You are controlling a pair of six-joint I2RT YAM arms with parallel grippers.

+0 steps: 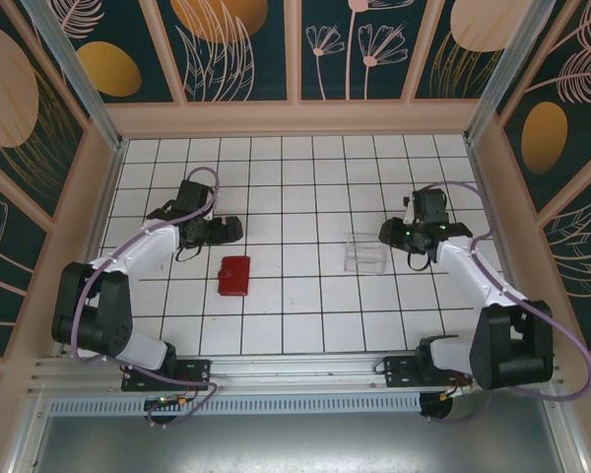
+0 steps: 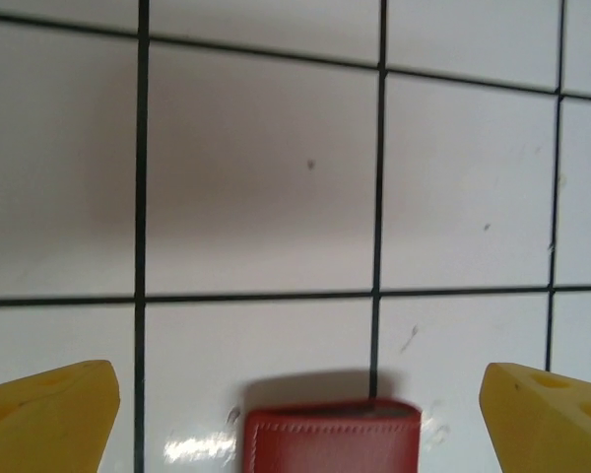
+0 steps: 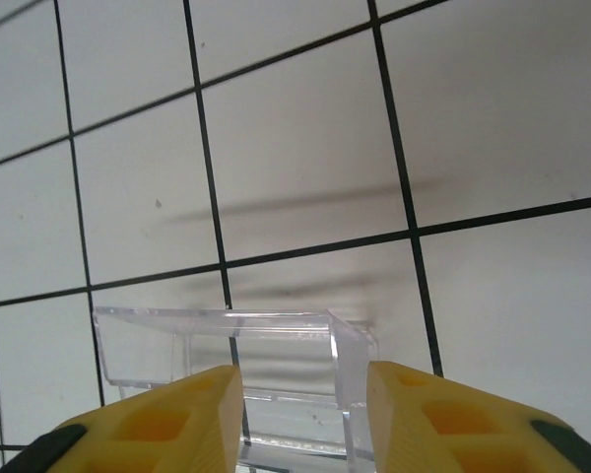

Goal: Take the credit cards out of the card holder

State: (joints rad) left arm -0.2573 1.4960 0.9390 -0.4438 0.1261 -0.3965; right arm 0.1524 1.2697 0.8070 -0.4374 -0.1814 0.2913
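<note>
Left hand (image 2: 297,384) spread wide, red card holder (image 2: 330,439) lying closed below, between its fingertips

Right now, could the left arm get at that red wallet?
Probably yes. The left gripper stands wide open right beside the closed red wallet, which lies alone on bare white tiles, and nothing sits between them.

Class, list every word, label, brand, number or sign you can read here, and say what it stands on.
None can be read.
The red wallet, the clear box, the tiles and the wall panels bear no writing; the panels carry only plant patterns.
</note>
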